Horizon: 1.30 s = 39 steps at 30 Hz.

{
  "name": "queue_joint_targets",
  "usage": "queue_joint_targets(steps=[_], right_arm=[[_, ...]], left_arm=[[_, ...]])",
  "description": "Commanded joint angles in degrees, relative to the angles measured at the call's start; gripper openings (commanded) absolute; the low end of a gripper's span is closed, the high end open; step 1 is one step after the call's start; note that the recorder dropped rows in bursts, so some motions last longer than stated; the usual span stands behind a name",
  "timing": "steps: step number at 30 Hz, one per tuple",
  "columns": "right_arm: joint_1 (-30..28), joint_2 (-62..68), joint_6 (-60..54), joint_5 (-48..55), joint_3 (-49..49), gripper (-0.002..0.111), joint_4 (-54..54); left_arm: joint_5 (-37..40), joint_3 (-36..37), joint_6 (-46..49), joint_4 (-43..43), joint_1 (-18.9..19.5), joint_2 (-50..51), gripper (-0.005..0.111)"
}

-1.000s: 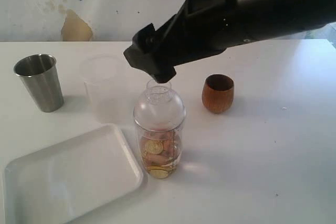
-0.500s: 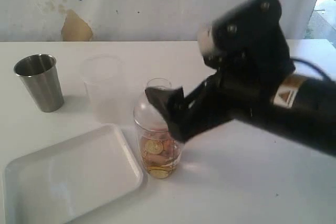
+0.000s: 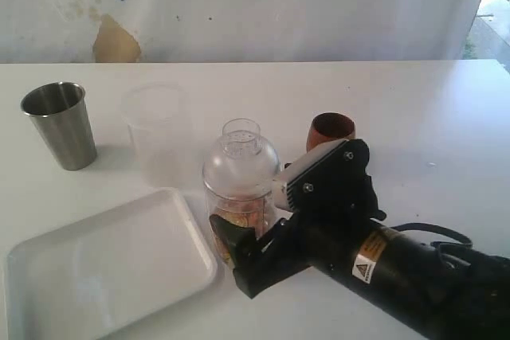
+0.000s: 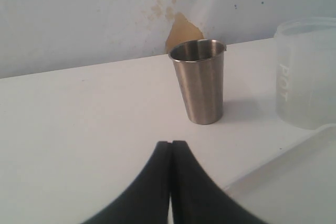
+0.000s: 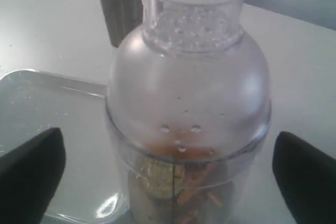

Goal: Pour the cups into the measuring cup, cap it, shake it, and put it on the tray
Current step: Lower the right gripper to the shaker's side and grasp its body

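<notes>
Clear plastic tells most of it: the measuring cup [image 3: 247,209] holds a heap of gold and brown pieces at the bottom, and its domed cap [image 3: 241,153] is seated on top. Pouring and capping therefore look done. Both source cups stand upright well away from either set of jaws, the wooden cup [image 3: 331,129] behind the right arm and the steel tumbler [image 3: 57,123] far off to the side; neither shows anything inside from these angles.

The right gripper [image 5: 168,174] is down at cup height with its 2 fingers [image 5: 31,174] spread wide. The measuring cup stands squarely between them, with clear space on each side, so nothing is gripped yet. The left gripper [image 4: 170,182] has its jaws pressed together on nothing, with the tumbler straight ahead of them and a frosted cup [image 4: 304,77] off to one side.

Left to do, by my reading: close on the cup, shake it, and lift it onto the tray [image 3: 103,268], which lies just beside it. Whether any shaking has happened cannot be told.
</notes>
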Motion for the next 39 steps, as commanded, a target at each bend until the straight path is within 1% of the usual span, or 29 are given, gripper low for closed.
queue_joint_targets(steps=[1,3,6,8,15,23,32,39], right_arm=[[0.1,5.1,0.4,-4.5,0.2,0.104,0.3],[0.1,7.6,0.4,-7.0,0.2,0.104,0.4],[0.1,12.1,0.4,-14.2,-0.6,0.104,0.7],[0.1,15.0,0.4,-15.5,-2.1,0.104,2.4],[0.1,20.0,0.4,-15.5,-5.5,0.104,2.8],[0.1,20.7,0.4,-15.4,-8.6,0.104,3.1],[0.1,20.7,0.2,-12.9,-8.7,0.104,2.7],[0.1,20.7,0.2,-12.9,-8.7,0.104,2.7]], left_arm=[[-0.5,0.2,-0.1,-0.1,-0.1,-0.3,0.000],[-0.5,0.2,-0.1,-0.1,-0.1,-0.3,0.000],[-0.5,0.2,-0.1,-0.1,-0.1,-0.3,0.000],[-0.5,0.2,-0.1,-0.1,-0.1,-0.3,0.000],[-0.5,0.2,-0.1,-0.1,-0.1,-0.3,0.000],[-0.5,0.2,-0.1,-0.1,-0.1,-0.3,0.000],[-0.5,0.2,-0.1,-0.1,-0.1,-0.3,0.000],[-0.5,0.2,-0.1,-0.1,-0.1,-0.3,0.000]])
